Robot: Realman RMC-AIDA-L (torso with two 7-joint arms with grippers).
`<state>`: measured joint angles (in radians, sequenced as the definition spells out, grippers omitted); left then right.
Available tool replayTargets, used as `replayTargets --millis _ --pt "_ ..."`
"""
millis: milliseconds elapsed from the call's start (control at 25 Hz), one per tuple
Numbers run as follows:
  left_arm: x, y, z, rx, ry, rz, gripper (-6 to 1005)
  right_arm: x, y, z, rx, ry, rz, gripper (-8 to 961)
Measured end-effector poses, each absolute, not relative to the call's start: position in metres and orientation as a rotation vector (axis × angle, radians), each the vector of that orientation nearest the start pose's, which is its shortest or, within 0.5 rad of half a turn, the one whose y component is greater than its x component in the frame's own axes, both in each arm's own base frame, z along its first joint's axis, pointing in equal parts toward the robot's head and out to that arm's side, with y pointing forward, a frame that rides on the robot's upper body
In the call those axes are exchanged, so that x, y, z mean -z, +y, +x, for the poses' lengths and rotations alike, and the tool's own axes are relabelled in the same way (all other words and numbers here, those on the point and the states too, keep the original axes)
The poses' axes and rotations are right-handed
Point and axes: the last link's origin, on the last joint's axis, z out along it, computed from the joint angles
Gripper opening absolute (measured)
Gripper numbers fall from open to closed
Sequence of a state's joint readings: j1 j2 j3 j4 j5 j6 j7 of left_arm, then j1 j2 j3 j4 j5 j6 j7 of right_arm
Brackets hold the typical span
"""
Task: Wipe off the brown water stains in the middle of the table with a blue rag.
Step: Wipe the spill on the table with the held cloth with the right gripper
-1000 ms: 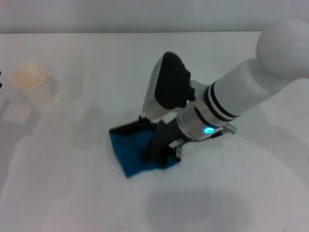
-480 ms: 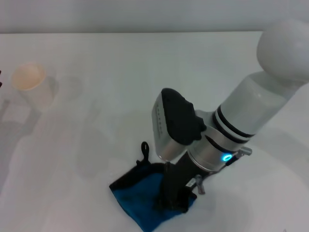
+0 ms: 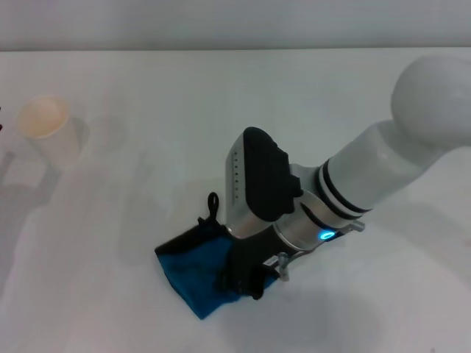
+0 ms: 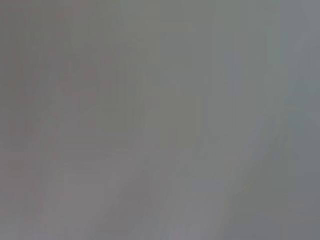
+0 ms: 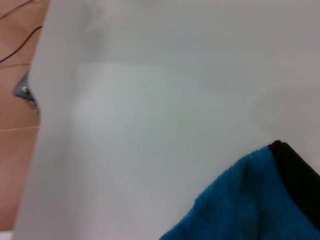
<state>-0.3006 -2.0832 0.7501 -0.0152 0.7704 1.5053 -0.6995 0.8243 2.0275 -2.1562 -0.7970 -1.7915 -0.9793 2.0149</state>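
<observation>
**Rag pinned under the right gripper on the white tabletop**

Rag and gripper meet near the front middle of the table (image 3: 147, 95) in the head view. The blue rag (image 3: 193, 271) lies flat on the white surface, its bright blue body spreading out to the robot's left and toward the near edge from under the tool, with black edging along its far side and a small black loop (image 3: 213, 204) sticking up from the far corner. The right gripper (image 3: 243, 278) comes down onto the rag's right-hand part, its dark fingers closed on the cloth and pressing it against the tabletop, so the rag sits partly beneath the fingertips and partly free beside them.

The right arm reaches in from the right side of the head view, slanting downward and toward the robot's left. Its white forearm narrows to a banded wrist with a small blue light, and a black-and-white camera housing sits on top of the wrist, just above the rag's far edge.

The right wrist view shows a corner of the blue rag (image 5: 250, 200) with its black edge lying on the pale table (image 5: 150, 100), and a strip of brownish floor beyond the table's edge.

A paper cup (image 3: 45, 126) with a tan inside stands upright far off to the left, well apart from the rag. No brown puddle can be made out on the table. The left wrist view is a blank grey field, and the left gripper shows nowhere.
</observation>
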Motion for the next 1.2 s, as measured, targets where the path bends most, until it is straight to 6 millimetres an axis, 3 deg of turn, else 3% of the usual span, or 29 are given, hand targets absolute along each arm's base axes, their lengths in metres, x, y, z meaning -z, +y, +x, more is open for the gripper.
replayTargets --millis 480,1200 --pt "-0.011 0.26 -0.357 1.112 -0.815 -1.465 890 0.163 0.32 0.156 0.27 0.141 -3.076 41" --pt "-0.012 0.263 -0.356 1.123 -0.824 -1.457 890 0.157 0.359 0.171 0.22 0.169 -2.837 41"
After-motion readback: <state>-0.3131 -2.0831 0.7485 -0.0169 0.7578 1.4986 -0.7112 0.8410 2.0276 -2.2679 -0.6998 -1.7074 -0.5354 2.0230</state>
